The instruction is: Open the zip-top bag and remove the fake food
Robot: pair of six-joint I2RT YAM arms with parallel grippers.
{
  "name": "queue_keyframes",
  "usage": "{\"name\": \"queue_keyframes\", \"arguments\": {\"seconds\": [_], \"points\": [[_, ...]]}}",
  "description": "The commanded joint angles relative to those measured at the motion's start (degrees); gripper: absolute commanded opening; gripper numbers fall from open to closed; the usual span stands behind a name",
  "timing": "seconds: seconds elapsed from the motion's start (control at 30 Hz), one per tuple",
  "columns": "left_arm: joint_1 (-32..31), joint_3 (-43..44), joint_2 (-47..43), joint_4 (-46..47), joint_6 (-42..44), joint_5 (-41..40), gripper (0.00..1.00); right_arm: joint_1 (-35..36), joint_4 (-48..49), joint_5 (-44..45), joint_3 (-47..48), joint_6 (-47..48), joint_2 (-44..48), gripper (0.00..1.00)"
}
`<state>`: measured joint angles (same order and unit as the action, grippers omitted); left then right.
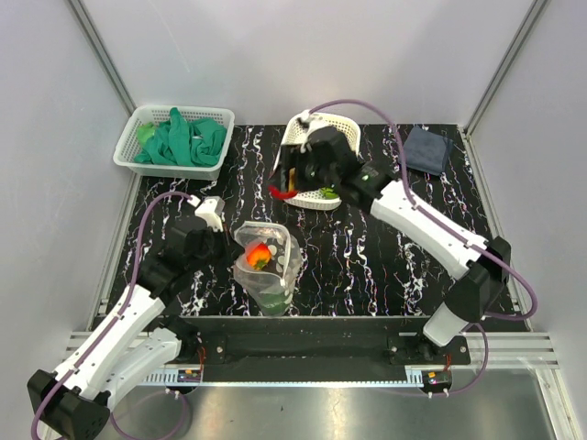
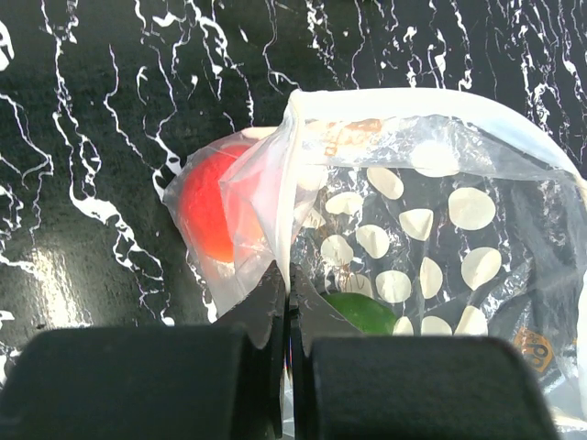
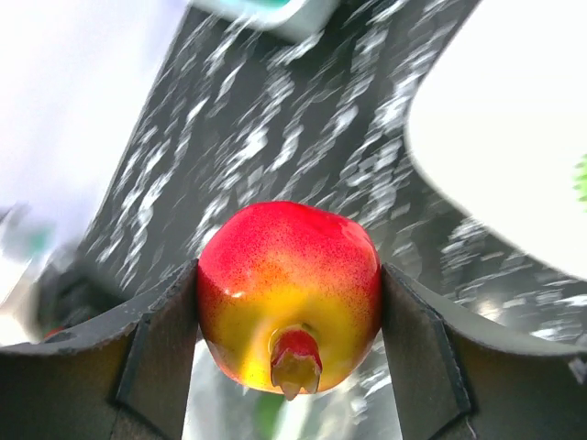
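Note:
The clear zip-top bag [image 1: 286, 246] stands open at mid-table, with a red-orange fruit [image 1: 259, 257] and a green piece [image 1: 271, 293] inside. My left gripper [image 1: 223, 240] is shut on the bag's left rim. In the left wrist view its jaws [image 2: 289, 298] pinch the plastic edge [image 2: 284, 202], with the red-orange fruit [image 2: 206, 209] to the left and a green fruit [image 2: 365, 312] behind the film. My right gripper [image 1: 284, 186] is shut on a red-and-yellow pomegranate [image 3: 289, 293], held above the table beside the white basket [image 1: 323, 128].
The white lattice basket holds a green piece [image 1: 327, 192]; its rim shows blurred in the right wrist view [image 3: 514, 137]. A second basket [image 1: 138, 160] with a green cloth [image 1: 183, 139] sits at the back left. A dark grey cloth [image 1: 427, 148] lies at the back right.

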<state>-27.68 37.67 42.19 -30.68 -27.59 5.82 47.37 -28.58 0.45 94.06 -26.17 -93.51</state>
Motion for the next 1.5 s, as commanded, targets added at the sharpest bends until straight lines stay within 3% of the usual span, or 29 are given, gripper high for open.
{"name": "queue_keyframes", "arguments": {"seconds": [0.0,0.27,0.6,0.67,0.8,0.97,1.1,1.47], "points": [[-0.2,2.0,-0.4,3.4,1.4,1.0,0.00,-7.4,1.1,4.6,4.0,5.7,-1.8,0.37],[-0.2,2.5,0.0,4.6,1.7,0.9,0.00,-16.7,0.6,-0.3,12.5,8.0,-17.6,0.42],[-0.2,4.1,2.0,5.2,2.5,1.1,0.00,-18.5,-3.8,-5.4,23.0,8.5,-34.6,0.63],[-0.2,4.4,2.5,5.5,2.4,1.6,0.00,-18.5,-4.2,-5.0,23.5,8.3,-35.6,0.77],[-0.2,4.5,3.2,6.1,1.9,2.2,0.00,-18.5,-7.1,-5.1,25.2,9.0,-37.0,0.91],[-0.3,5.3,3.4,7.2,1.0,3.1,0.00,-18.4,-9.1,-3.3,24.4,11.1,-34.2,0.97],[-0.2,6.5,3.6,7.6,0.6,3.2,0.00,-17.9,-11.2,-4.6,20.1,10.2,-26.2,0.96],[-0.2,6.4,5.0,10.2,0.6,3.9,0.00,-5.1,-15.9,-6.3,6.8,10.7,-2.6,0.91]]}}
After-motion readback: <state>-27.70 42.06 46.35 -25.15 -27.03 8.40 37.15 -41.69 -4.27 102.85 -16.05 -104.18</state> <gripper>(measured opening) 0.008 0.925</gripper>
